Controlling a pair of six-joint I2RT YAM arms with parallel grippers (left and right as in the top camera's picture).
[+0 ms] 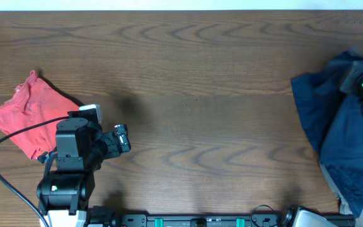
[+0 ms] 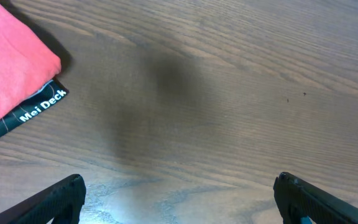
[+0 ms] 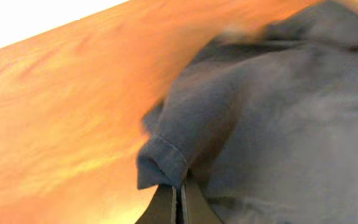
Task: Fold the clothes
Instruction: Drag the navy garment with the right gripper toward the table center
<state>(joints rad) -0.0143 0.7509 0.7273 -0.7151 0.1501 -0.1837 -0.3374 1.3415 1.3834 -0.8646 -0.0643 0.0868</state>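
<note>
reading off the one bit of writing in sight: white letters "mei deck" on a black waistband [image 2: 42, 107], along the edge of the coral-red garment [image 1: 30, 113]. the lettering shows only in the left wrist view.

count: one red garment, lying at the left end of the wooden table [image 1: 200, 63]. one navy heap [image 1: 329, 126] at the right end, running out of the overhead frame. how many pieces the heap holds cannot be told, though two shades of blue show. two arms, two grippers.

left gripper [image 2: 179, 202]: fingers spread wide, holding nothing, wood grain beneath. it sits just right of the red garment and does not touch it.

right gripper [image 3: 179, 202]: fingers drawn together to a thin slit, with a hemmed corner of the navy heap pinched at their tips. this wrist view is blurred.

red garment and navy heap lie well apart, with table wood between them.
</note>
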